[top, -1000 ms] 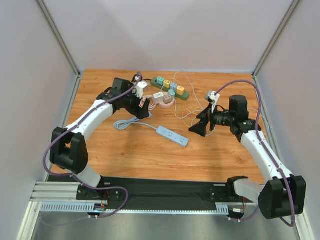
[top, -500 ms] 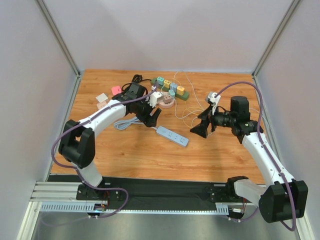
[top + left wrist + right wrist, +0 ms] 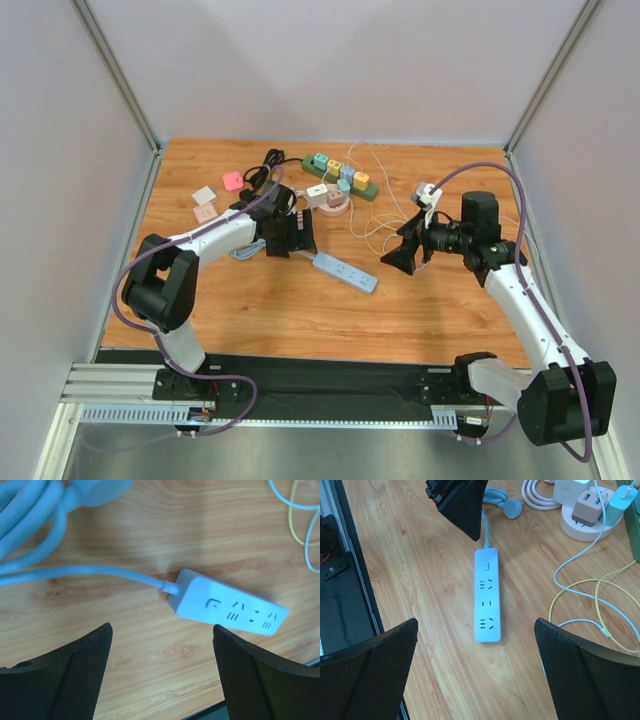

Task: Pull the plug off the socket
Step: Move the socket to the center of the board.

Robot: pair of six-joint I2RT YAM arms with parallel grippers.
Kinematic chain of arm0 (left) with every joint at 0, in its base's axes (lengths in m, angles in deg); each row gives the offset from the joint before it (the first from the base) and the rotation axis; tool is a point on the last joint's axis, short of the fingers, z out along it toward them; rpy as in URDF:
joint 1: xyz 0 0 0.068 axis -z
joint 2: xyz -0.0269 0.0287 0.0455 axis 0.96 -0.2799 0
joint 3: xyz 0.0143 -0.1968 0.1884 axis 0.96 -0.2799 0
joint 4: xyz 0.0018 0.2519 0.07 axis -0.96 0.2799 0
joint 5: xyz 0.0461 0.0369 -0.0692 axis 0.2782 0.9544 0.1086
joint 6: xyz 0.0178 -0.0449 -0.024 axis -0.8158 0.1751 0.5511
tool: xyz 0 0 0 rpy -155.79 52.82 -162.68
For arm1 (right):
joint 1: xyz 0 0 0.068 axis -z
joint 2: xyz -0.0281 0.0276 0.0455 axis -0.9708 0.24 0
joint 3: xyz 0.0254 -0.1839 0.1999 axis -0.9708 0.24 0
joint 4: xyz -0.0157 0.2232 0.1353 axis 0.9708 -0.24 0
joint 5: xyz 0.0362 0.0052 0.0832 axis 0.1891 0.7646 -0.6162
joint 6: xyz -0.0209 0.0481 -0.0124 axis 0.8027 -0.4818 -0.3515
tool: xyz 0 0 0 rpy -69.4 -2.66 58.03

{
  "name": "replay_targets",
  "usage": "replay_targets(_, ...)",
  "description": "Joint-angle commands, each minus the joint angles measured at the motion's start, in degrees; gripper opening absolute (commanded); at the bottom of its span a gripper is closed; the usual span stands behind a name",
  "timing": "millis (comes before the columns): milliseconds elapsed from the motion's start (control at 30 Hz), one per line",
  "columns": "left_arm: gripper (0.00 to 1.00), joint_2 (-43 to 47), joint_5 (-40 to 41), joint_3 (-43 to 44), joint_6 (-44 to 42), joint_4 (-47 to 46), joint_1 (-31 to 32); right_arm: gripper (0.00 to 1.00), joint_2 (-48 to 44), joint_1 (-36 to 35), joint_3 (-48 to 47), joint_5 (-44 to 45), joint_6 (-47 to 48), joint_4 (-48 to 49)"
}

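Found left gripper (image 3: 162,645) splayed, empty, over the plugless pale blue strip (image 3: 227,608) mid-frame; right gripper (image 3: 476,630) likewise wide, waiting. Saw plug (image 3: 585,507) seated in round socket (image 3: 574,532) upper right, probably the next target.

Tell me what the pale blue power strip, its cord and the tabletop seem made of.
Power strip: probably hard moulded plastic, satin finish; smooth one-piece shell, rounded edges. Cord: likely a rubbery or PVC sheath; it bends in soft loops. Tabletop: wood or wood-look laminate; grain lines show, but which one is unclear.
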Motion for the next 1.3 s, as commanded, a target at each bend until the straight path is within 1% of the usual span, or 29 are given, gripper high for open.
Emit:
replay_targets(0,0.87,2.5,7.4,-0.1,15.8,-1.3,0.3,1.0,-1.4,0.2,-2.1,0.3,1.0,0.7)
replay_targets(67,0.87,2.1,10.8,1.3,20.3,1.7,0.3,1.0,-1.4,0.3,-2.0,0.3,1.0,0.8)
replay_targets(100,0.87,1.3,13.1,1.9,22.2,5.4,0.3,1.0,-1.3,0.2,-2.1,0.3,1.0,0.8)
replay_targets(133,0.86,0.7,15.1,2.6,23.8,7.1,0.3,1.0,-1.4,0.2,-2.1,0.3,1.1,0.7)
replay_targets(167,0.85,-0.9,16.2,4.0,27.2,10.1,0.3,1.0,-1.3,0.3,-2.0,0.3,1.1,0.7)
replay_targets(267,0.82,-3.2,15.7,6.3,30.3,12.6,0.3,1.0,-1.2,0.3,-2.1,0.3,1.0,0.7)
replay_targets(433,0.71,-4.7,16.6,7.5,36.1,11.8,0.4,1.0,-1.1,0.3,-2.0,0.3,0.7,0.9)
replay_targets(500,0.65,-5.1,17.6,8.3,36.7,12.1,0.5,1.0,-0.8,0.3,-2.0,0.2,0.6,0.9)
replay_targets(633,0.62,-6.7,18.8,10.5,36.8,13.6,0.5,1.0,-0.6,0.2,-2.0,0.0,0.6,0.8)
replay_targets(1033,0.55,-11.0,17.7,11.6,36.5,13.8,0.5,1.0,-0.6,0.3,-2.0,0.0,0.7,0.9)
replay_targets(1067,0.51,-11.4,17.7,11.6,36.3,13.8,0.5,1.0,-0.6,0.2,-1.9,0.0,0.7,0.8)
replay_targets(1267,0.47,-14.2,17.0,13.0,35.3,13.8,0.5,1.0,-0.7,0.3,-2.0,0.0,0.6,0.8)
